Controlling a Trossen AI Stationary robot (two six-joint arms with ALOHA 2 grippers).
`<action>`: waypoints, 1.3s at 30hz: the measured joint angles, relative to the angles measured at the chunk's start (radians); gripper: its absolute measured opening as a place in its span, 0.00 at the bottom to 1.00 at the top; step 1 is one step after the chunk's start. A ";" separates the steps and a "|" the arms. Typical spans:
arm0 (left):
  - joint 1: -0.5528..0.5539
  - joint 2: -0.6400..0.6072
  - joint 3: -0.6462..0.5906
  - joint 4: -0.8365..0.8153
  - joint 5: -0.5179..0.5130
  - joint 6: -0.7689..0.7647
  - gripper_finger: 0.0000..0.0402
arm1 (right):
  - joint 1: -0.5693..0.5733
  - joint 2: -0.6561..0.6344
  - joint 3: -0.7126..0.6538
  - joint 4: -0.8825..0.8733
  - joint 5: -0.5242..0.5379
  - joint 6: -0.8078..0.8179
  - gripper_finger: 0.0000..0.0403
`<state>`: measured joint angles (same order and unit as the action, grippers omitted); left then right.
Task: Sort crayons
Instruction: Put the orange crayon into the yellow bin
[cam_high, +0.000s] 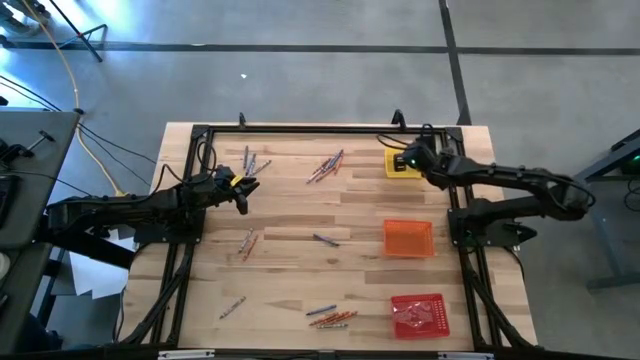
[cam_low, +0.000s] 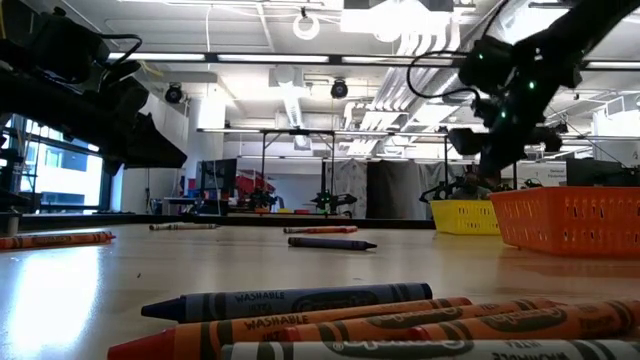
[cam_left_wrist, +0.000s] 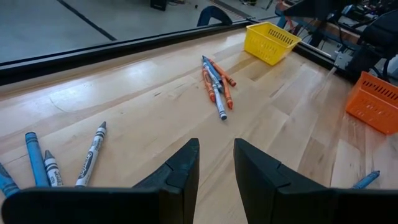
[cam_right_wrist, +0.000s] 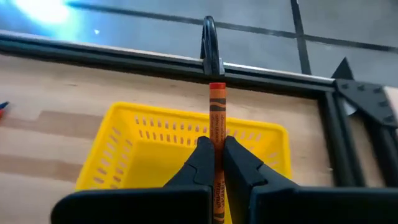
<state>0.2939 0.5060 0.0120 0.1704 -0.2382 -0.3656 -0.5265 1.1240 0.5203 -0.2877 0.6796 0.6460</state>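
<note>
Crayons lie in loose groups on the wooden table: far left (cam_high: 251, 161), far middle (cam_high: 326, 167), left middle (cam_high: 247, 243), and at the near edge (cam_high: 331, 317). My right gripper (cam_right_wrist: 216, 144) hangs over the yellow tray (cam_right_wrist: 124, 149) at the far right, shut on an orange crayon (cam_right_wrist: 217, 112). My left gripper (cam_left_wrist: 216, 162) stands open at the table's left side (cam_high: 240, 195), with nothing between its fingers. It faces the far-middle crayons (cam_left_wrist: 215, 87). My right gripper pinches the orange crayon's shaft (cam_right_wrist: 217, 127) between its two fingers. The crayon runs along the fingers, and one end sticks out well past the tips. The fingers slant down from the table's right side. The crayon is lifted clear, above the yellow tray.
An orange tray (cam_high: 409, 238) and a red tray (cam_high: 418, 315) sit along the right side, nearer than the yellow tray (cam_high: 401, 163). A black frame (cam_high: 300, 130) runs around the table's far edge and sides. A single blue crayon (cam_high: 325, 240) lies mid-table.
</note>
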 joint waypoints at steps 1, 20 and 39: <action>0.000 0.000 0.000 0.000 0.000 0.000 0.22 | -0.004 0.000 -0.020 0.049 0.000 0.000 0.01; 0.000 0.000 0.000 0.000 0.000 -0.001 0.22 | -0.023 0.001 -0.112 0.256 0.081 -0.019 0.01; 0.000 0.000 0.000 0.000 0.000 -0.003 0.22 | -0.023 0.002 -0.112 0.255 0.014 -0.018 0.18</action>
<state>0.2937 0.5058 0.0120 0.1703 -0.2382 -0.3682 -0.5491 1.1255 0.4088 -0.0327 0.6937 0.6281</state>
